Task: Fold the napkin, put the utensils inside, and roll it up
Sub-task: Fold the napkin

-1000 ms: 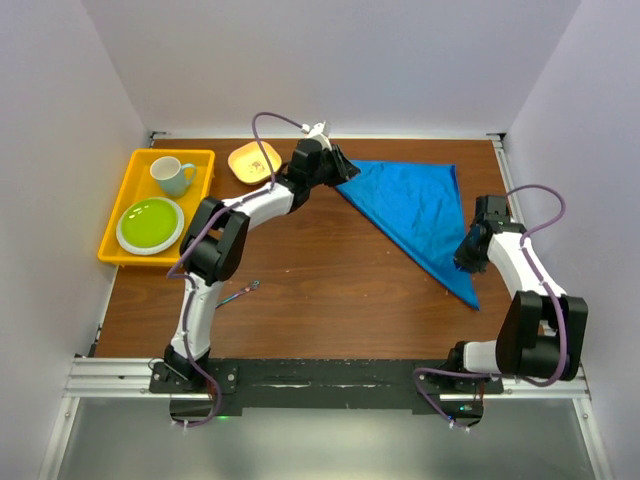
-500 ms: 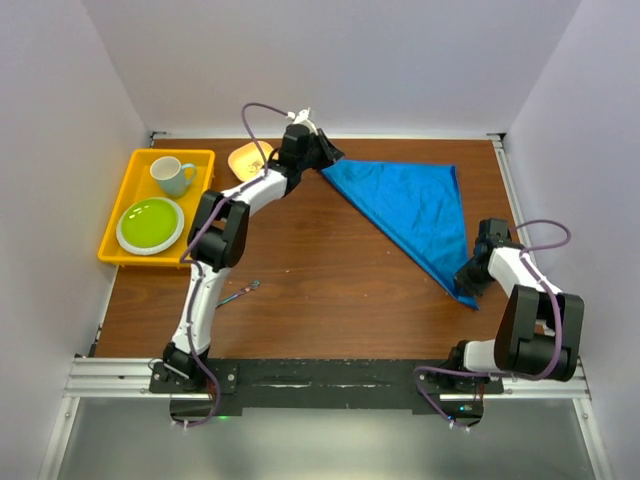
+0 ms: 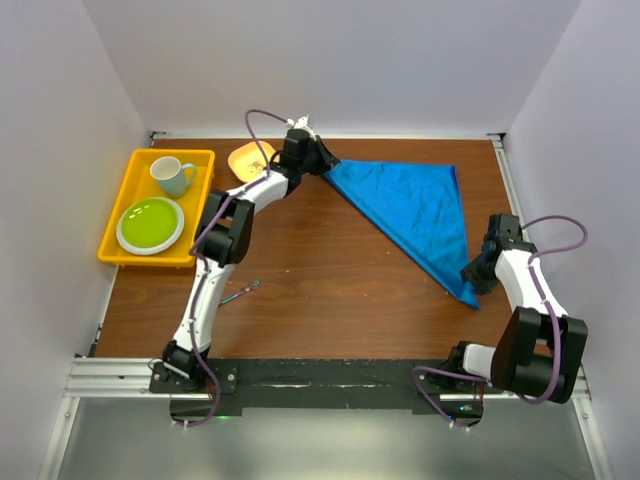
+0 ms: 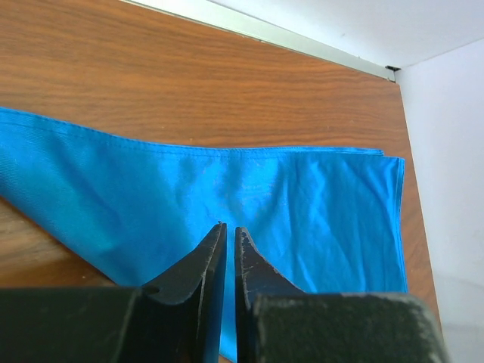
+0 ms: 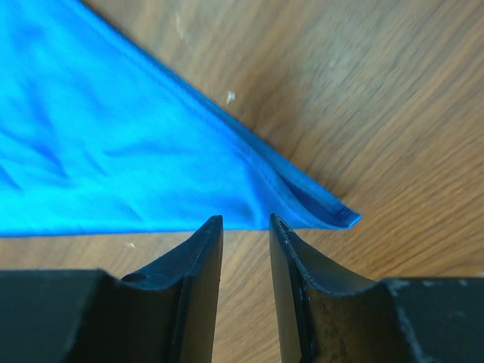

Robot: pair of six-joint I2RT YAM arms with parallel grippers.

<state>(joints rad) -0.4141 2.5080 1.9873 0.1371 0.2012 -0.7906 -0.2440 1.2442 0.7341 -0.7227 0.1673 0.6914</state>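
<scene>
From above, we see the napkin (image 3: pixel 415 210) lying flat as a triangle on the far right of the counter (image 3: pixel 330 260). Its long edge runs from a far left corner to a near point. The left end effector (image 3: pixel 328 161) sits at that far left corner, and the right end effector (image 3: pixel 467 278) sits at the near point. The utensil (image 3: pixel 238 293) lies near left, well apart from the napkin and just beside the left arm (image 3: pixel 215 260). At far left a tray (image 3: pixel 110 215) holds a cup (image 3: pixel 172 175) and a plate (image 3: pixel 150 225). A bowl (image 3: pixel 248 160) stands just right of the tray, with the arm's cable (image 3: pixel 262 130) crossing it.

On the left wrist, the end effector (image 4: pixel 229 228) is almost closed, with only a thin slit between its fingers. The napkin (image 4: pixel 302 204) lies flat beyond the tips, and we cannot tell whether they pinch it.

On the right wrist, the end effector (image 5: pixel 246 219) is parted and holds nothing. Bare counter (image 5: pixel 378 98) shows between its fingers, and the napkin's (image 5: pixel 113 144) point lies just beyond the tips.
</scene>
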